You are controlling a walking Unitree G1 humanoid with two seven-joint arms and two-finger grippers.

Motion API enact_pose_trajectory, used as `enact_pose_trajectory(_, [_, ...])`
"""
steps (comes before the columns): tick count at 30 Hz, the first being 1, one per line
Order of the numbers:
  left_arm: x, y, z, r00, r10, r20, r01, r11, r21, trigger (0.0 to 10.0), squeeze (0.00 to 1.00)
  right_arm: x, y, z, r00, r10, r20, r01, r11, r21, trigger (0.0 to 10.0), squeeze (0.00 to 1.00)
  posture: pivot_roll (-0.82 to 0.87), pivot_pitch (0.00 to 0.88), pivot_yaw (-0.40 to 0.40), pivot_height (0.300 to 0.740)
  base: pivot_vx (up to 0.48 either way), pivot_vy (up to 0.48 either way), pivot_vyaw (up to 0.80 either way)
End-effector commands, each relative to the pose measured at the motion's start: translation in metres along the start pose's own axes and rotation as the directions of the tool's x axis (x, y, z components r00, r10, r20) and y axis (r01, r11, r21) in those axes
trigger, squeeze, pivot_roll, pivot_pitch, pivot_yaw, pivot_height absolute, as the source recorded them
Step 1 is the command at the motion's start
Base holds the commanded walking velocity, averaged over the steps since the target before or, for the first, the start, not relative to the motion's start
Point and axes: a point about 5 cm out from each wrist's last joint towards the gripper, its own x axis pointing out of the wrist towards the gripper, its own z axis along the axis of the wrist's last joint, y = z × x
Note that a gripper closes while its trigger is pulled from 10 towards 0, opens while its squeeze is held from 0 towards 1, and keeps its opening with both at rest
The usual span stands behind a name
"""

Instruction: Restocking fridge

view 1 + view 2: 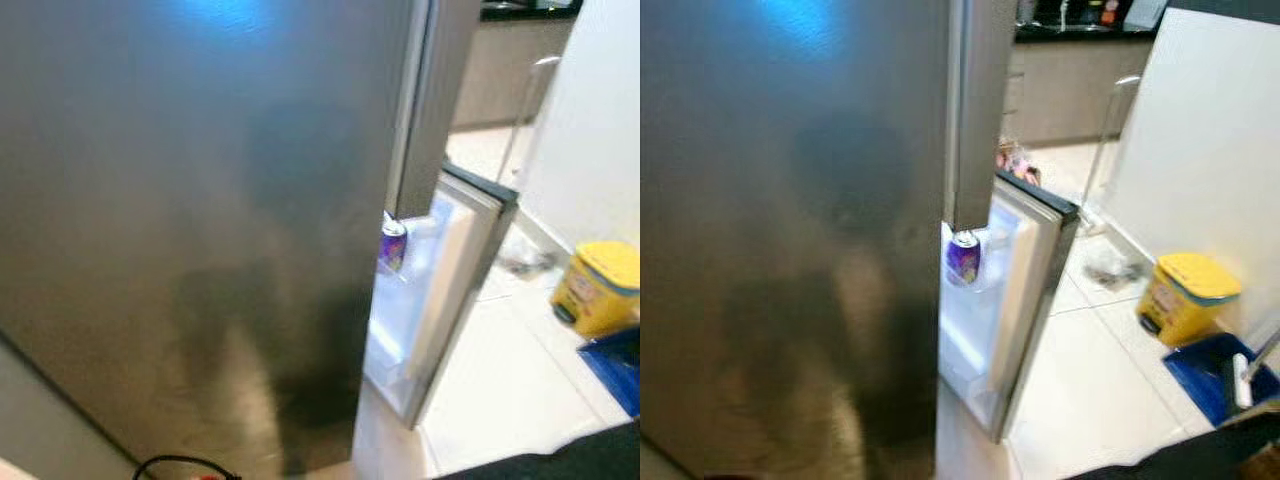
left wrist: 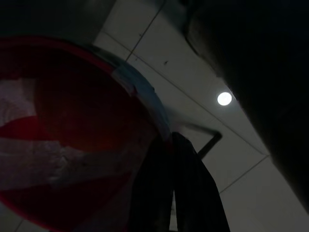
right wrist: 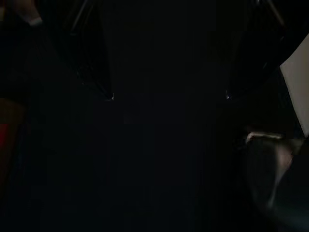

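Brushed steel takes up most of the head views: a tall fridge door [image 1: 190,230] stands very close in front of the robot, blurred, with a dim reflection on its face. To its right a lower fridge door [image 1: 1025,300] hangs ajar, likely left open so goods can go in, and its white inner shelf [image 1: 970,340] faces inward. Pale tiled floor [image 1: 1090,380] stretches away on the right beside a white wall [image 1: 1210,170], with a dark counter [image 1: 1080,30] far at the back. Against the wall sit a yellow bin [image 1: 1185,295] and, nearer the robot, a blue dustpan [image 1: 1210,380], both well apart from the fridge. One purple can [image 1: 963,256] stands upright in the top pocket of the open door, so at least one item looks stocked already. In the dark left wrist view, the left pincer [image 2: 174,193] has its two black fingers [image 2: 193,193] drawn close together, and a round red container [image 2: 63,140] sits just beside them; whether they grip its rim I cannot tell. In the right wrist view the right pincer [image 3: 169,96] hangs in near blackness with its fingers wide apart and nothing visible between them, probably idle at the robot's side.
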Motion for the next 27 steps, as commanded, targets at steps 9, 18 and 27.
enact_pose_trajectory(9, [0.0011, -0.0042, 0.0050, 1.000, -0.008, 0.017, 0.008, 1.000, -0.003, 10.0, 0.00, 0.0002, -0.0016, 0.0036, 1.000, 0.002, 0.008, -0.002, 1.000, -0.020, 10.0, 0.00, -0.03, 0.000, 0.013, 0.740, 0.000, -0.480, 0.00])
enact_pose_trajectory(18, [0.0015, -0.0055, 0.0068, 1.000, -0.012, 0.020, 0.012, 1.000, -0.001, 10.0, 0.00, -0.0001, 0.0003, -0.0005, 1.000, 0.016, -0.002, -0.016, 1.000, -0.024, 10.0, 0.00, -0.04, 0.000, 0.015, 0.740, 0.000, -0.480, 0.00])
enact_pose_trajectory(27, [0.0016, -0.0053, 0.0086, 1.000, -0.011, 0.023, 0.011, 1.000, -0.001, 10.0, 0.00, 0.0000, 0.0002, 0.0014, 1.000, 0.023, 0.005, -0.023, 0.999, -0.027, 10.0, 0.00, -0.04, 0.000, 0.012, 0.740, 0.000, -0.480, 0.00])
